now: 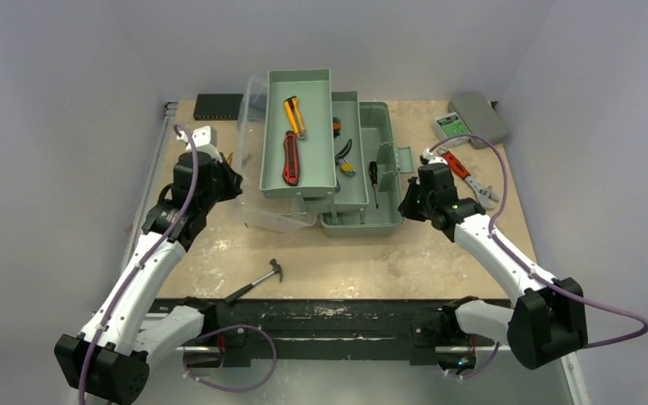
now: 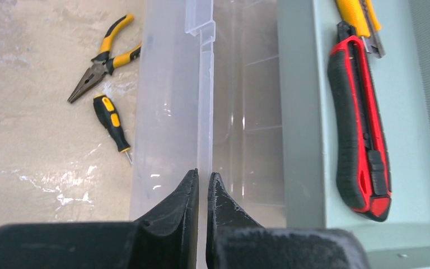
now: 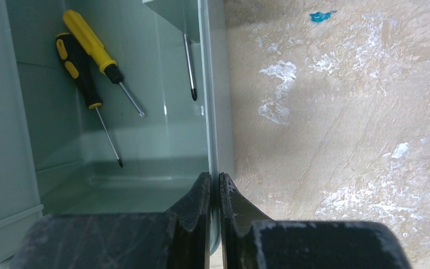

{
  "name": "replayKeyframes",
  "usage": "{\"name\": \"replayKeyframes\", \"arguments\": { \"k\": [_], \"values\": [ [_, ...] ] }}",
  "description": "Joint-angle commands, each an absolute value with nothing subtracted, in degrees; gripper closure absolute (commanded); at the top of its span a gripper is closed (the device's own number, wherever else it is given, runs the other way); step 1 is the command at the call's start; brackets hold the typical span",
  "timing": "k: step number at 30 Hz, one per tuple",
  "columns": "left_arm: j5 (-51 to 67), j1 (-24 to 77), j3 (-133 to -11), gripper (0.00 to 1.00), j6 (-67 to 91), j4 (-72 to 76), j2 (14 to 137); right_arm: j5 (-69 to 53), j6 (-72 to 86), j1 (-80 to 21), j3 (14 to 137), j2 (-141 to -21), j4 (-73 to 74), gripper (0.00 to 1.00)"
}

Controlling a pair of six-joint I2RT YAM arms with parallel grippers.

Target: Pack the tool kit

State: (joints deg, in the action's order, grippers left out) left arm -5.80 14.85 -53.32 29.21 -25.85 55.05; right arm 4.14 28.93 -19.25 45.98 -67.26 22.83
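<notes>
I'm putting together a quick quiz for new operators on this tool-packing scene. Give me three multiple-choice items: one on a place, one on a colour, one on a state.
1. Where does the black-handled steel hammer lie?
A) hanging on the wall
B) on the floor
C) on the wooden table, near the arm bases

2. What colours is the big utility knife in the sage-green upper tray?
A) red and black
B) blue and white
C) all green

3. How is the left gripper?
A) open above the table
B) shut on the edge of the translucent plastic lid
C) shut on a cloth

Key:
1 C: the top view shows it on bare tabletop.
2 A: the left wrist view shows a red body with black grip.
3 B: its fingertips pinch the lid's rim.
</notes>
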Motion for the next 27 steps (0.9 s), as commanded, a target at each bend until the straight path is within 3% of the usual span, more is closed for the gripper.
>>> {"name": "replayKeyframes", "arguments": {
  "k": [1,17,27],
  "values": [
    [-10.2,20.3,-59.2,1.00,26.6,-21.4,54.8,3.4,30.5,-20.0,48.1,-67.3,21.5,1.00],
    [-43.0,45.1,-70.7,1.00,11.4,-24.2,65.8,3.9,31.2,-21.0,48.2,-67.9,21.6,1.00],
    [-48.1,56.7,-78.8,1.00,7.5,-22.0,77.6,2.9,33.5,-24.3,46.6,-65.6,20.7,1.00]
  ]
}}
